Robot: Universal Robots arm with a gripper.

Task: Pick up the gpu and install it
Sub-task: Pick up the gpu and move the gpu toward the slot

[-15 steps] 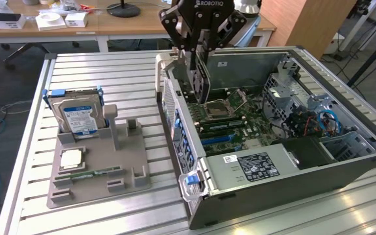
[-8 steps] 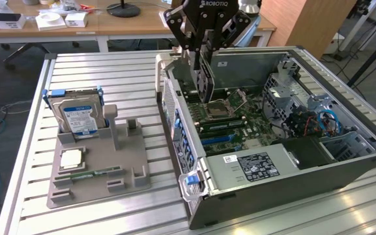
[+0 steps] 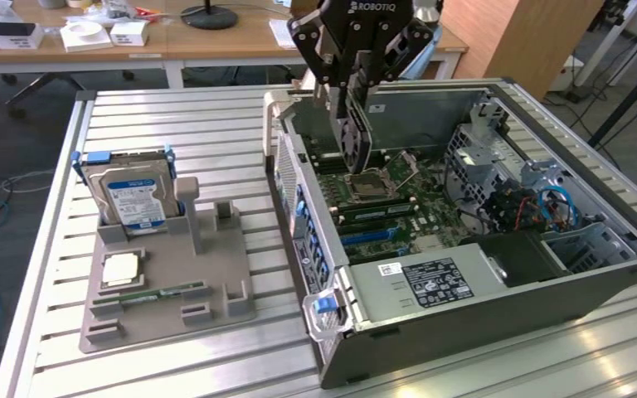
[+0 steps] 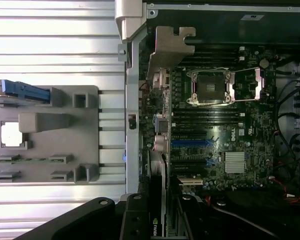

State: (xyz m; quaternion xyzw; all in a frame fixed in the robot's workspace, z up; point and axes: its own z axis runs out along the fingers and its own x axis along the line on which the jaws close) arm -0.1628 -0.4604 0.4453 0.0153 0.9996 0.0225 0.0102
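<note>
We see the claw (image 3: 352,99) closed part way on the gpu (image 3: 354,145), which hangs straight down between its fingers, over the open computer case (image 3: 463,336) on the tabletop (image 3: 175,133).

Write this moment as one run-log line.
gripper: shut on gpu | gpu: upright over open computer case | installed: no

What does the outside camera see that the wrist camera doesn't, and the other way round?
Exterior view: the wooden desks behind, the hard drive with its blue-white label, and the labelled power supply and blue cables inside the computer case.
Wrist view: a straight-down look at the motherboard, and a small green logo on the gpu.
Both: the end effector gripping the gpu above the open case, the CPU socket, and the gray tray.
</note>
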